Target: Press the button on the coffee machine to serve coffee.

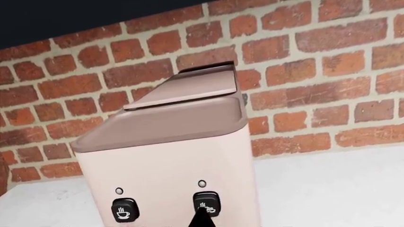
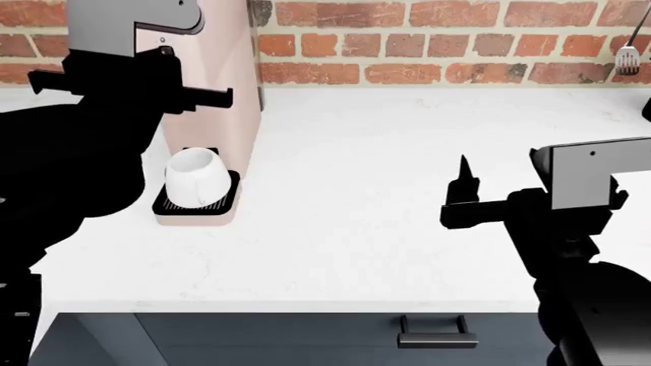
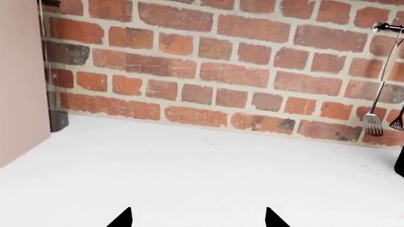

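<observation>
White worktop (image 2: pixel 407 229) runs along a red brick wall (image 2: pixel 458 38), dark cabinet front with a drawer handle (image 2: pixel 435 333) below its near edge. The coffee machine (image 2: pixel 219 69) stands at the back left of the worktop against the wall, pale pink-beige, tall and boxy. Its black drip tray (image 2: pixel 198 202) sits at the base, holding a white mug (image 2: pixel 195 177) on the grate; can't tell if anything is in the mug. My left arm is raised in front of the machine's face, blocking much of it in the head view. In the left wrist view my left end effector (image 1: pixel 203 218) shows as one dark tip right at the right-hand icon button (image 1: pixel 206 204), seemingly touching it; the other button (image 1: pixel 124 210) is beside it, apart from the tip. Only one tip visible, so the fingers look closed together with nothing held. My right arm hovers low over bare worktop, well apart from the machine. My right end effector (image 3: pixel 197 218) is spread wide, two tips (image 3: pixel 121 218) apart, empty. A spatula (image 3: pixel 373 120) hangs on the wall at far right.
</observation>
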### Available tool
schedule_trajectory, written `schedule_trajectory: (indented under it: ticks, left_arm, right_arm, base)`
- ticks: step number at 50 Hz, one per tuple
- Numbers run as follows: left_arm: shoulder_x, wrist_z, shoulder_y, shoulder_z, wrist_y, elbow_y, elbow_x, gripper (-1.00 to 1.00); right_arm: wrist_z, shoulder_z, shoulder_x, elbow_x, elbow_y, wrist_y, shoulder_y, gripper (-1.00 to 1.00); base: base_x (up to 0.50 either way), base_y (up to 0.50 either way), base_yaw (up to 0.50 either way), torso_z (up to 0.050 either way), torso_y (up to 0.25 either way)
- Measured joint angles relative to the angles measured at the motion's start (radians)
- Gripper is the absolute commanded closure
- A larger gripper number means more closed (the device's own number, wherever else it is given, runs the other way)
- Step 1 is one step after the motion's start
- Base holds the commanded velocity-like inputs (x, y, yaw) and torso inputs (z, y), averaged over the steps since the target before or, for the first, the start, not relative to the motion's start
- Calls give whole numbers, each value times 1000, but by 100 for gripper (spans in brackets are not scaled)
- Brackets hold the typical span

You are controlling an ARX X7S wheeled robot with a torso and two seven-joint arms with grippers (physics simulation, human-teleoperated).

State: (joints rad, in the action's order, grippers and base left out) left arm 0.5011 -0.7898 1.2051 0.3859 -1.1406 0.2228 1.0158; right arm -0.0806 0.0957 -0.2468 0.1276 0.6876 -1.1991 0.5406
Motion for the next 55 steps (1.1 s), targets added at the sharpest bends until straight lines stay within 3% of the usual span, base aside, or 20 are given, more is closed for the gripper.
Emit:
schedule_trajectory:
  ticks: [55]
  left_arm:
    - [-6, 57, 5, 55, 60, -72, -48, 100]
  right_arm:
    - [18, -2, 4, 20, -36, 42, -20, -100]
  base:
    - [0, 0, 0, 0, 0]
